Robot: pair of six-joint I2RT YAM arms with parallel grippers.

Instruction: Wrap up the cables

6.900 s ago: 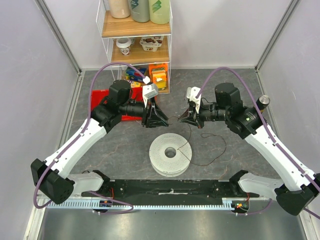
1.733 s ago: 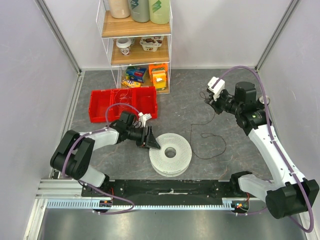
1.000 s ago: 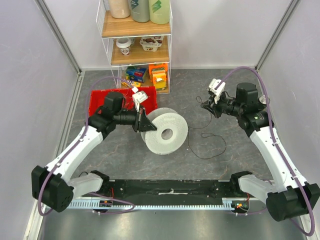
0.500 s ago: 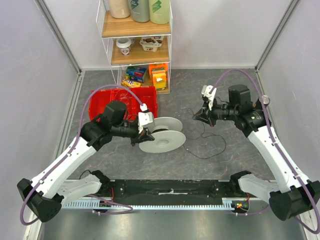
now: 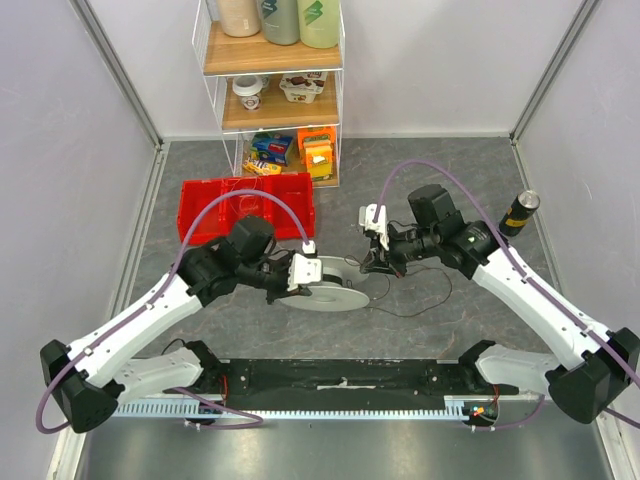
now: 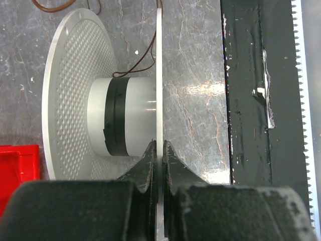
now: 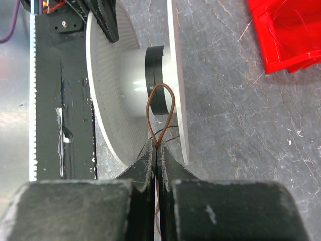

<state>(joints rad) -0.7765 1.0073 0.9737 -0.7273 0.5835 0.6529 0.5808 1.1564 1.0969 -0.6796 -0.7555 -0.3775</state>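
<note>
The white spool (image 5: pixel 335 284) is held off the table with its flanges edge-on. My left gripper (image 5: pixel 300 273) is shut on one thin flange (image 6: pixel 159 100); the hub (image 6: pixel 123 123) with a black band shows beside it. My right gripper (image 5: pixel 373 262) is just right of the spool, shut on the thin brown cable. In the right wrist view the cable forms a small loop (image 7: pixel 160 111) sticking out of the shut gripper (image 7: pixel 157 145), in front of the hub (image 7: pixel 134 80) between the flanges. The rest of the cable (image 5: pixel 420 300) trails loosely over the table.
A red bin (image 5: pixel 245 205) sits behind the left arm, and shows in the right wrist view (image 7: pixel 286 30). A shelf rack (image 5: pixel 272 90) with bottles and packets stands at the back. A dark cylinder (image 5: pixel 520 212) stands at the far right. The black base rail (image 5: pixel 340 375) runs along the near edge.
My right gripper has moved left and nearer with the cable, up to the spool. My left arm has carried the spool slightly left and nearer.
</note>
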